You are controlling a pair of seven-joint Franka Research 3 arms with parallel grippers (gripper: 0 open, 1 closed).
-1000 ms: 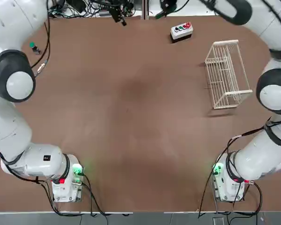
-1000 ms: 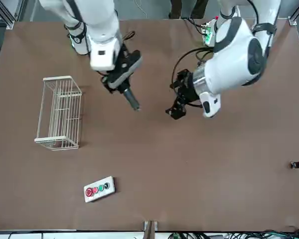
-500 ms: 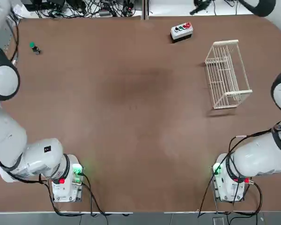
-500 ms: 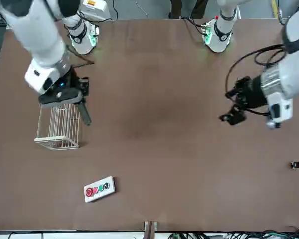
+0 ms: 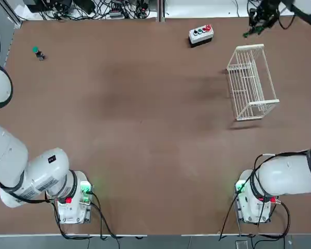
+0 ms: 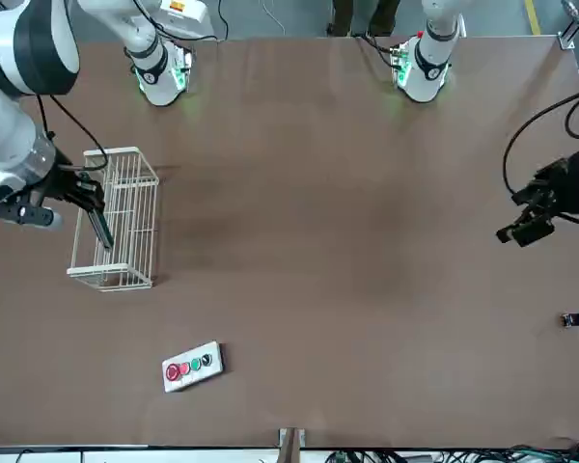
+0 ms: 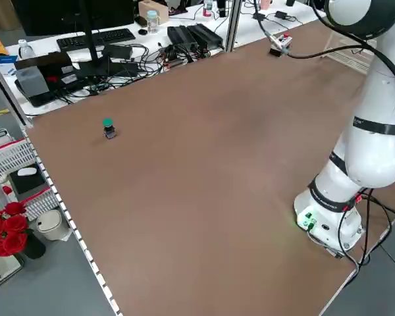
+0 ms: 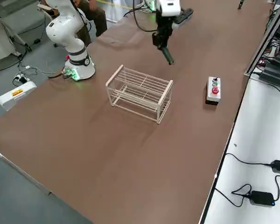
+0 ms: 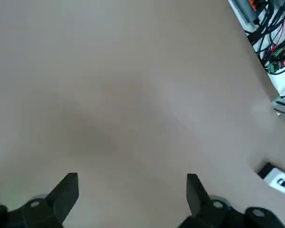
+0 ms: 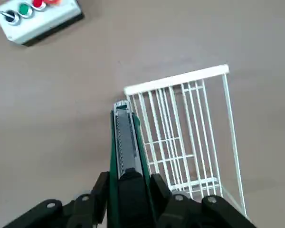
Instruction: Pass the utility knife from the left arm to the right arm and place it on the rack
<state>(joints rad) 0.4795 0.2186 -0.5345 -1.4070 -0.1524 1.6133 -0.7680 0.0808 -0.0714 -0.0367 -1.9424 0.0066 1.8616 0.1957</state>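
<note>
The handover looks done, as far as I can judge from here: the slim dark green and black utility knife (image 10: 125,142) sits clamped between the fingers of the right gripper (image 10: 128,187), its blade end pointing away from the wrist and down at an angle, hanging in the air above the table. From the far side of the table the knife (image 6: 99,228) crosses the white wire rack with its thin parallel bars and raised sides (image 6: 116,220), near the rack's nine o'clock edge, with the right gripper (image 6: 77,193) at about ten o'clock of it; the knife is over the rack's rim but not yet touching any bar. What remains is to lower it into the basket and let go, and I'd guess the angle wants flattening first so it lies along the bars and does not slip between them. The left gripper (image 6: 523,224) is empty, its fingers (image 9: 66,192) spread wide, hanging over bare table well apart from everything, out toward three o'clock in that same view. The table (image 5: 145,129) is a broad matte brown board, otherwise nearly bare: a small grey box with red and green buttons (image 5: 201,33) sits at roughly ten o'clock of the rack seen from overhead, and a tiny green-topped knob (image 5: 37,52) lies far off near the opposite corner. Round the table's edge there are tangled black cables, a keyboard (image 7: 95,38) and a bunch of red flowers (image 7: 6,227).
</note>
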